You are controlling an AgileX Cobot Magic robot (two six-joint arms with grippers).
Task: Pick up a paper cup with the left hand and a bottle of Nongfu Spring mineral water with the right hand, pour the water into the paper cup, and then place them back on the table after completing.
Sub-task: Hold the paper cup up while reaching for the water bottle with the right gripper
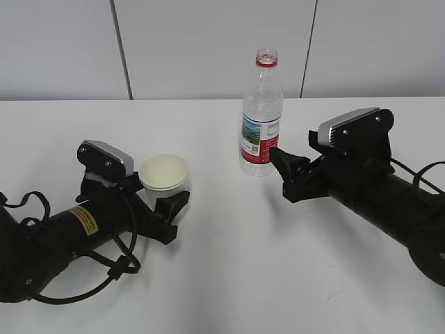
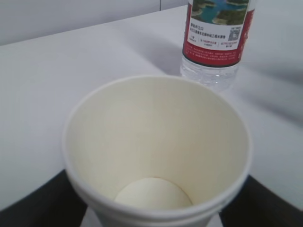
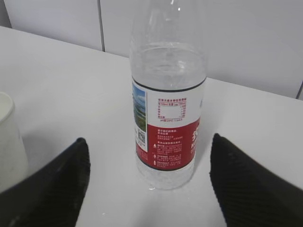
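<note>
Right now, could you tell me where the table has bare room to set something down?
The white table is bare across the front between the two black arms, and along the back left behind the white paper cup. It is crowded where the left gripper flanks the cup and where the right gripper nears the clear plastic water bottle.

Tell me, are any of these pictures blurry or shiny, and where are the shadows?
Exterior view: even light, sharp; soft shadows lie on the table under both arms. Left wrist view: the cup is clear, the bottle behind it slightly soft, with a faint grey shadow. Right wrist view: the bottle label reads clearly, small glints on the plastic; the close black fingers look blurry.
</note>
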